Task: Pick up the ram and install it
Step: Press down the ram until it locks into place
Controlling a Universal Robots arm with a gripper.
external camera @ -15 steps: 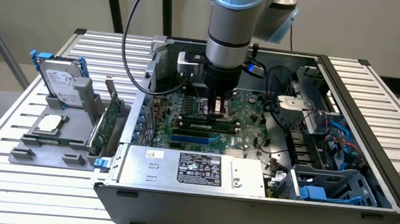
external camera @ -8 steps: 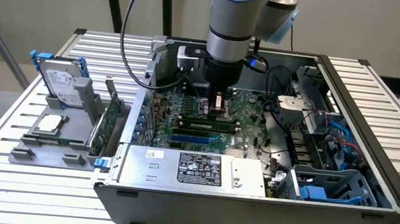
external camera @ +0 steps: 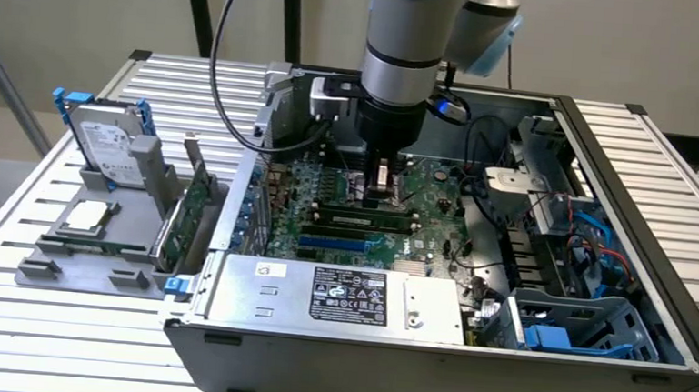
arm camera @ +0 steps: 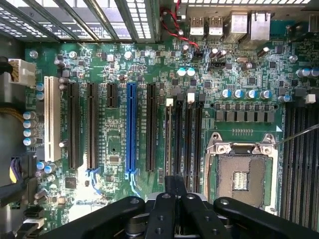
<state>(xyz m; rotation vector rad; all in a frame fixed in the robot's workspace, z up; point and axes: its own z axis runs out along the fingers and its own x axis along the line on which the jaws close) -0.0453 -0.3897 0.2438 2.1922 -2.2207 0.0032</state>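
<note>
The ram (external camera: pixel 361 219), a long thin green stick with black chips, lies along the memory slots of the motherboard (external camera: pixel 430 178) inside the open computer case. My gripper (external camera: pixel 381 191) hangs straight down just above the board, a little behind the stick in the exterior view. In the wrist view my gripper (arm camera: pixel 175 183) is shut, its two black fingers pressed together with nothing between them, over the near end of the memory slots (arm camera: pixel 180 144). The empty processor socket (arm camera: pixel 244 174) lies beside those slots.
A grey holder (external camera: pixel 90 267) at the exterior view's left carries a hard drive (external camera: pixel 107 149), a square silver processor (external camera: pixel 89 218) and a green expansion card (external camera: pixel 191 209). The power supply (external camera: pixel 337 295) fills the case front. Cables and a blue bracket (external camera: pixel 560 332) crowd the case's right side.
</note>
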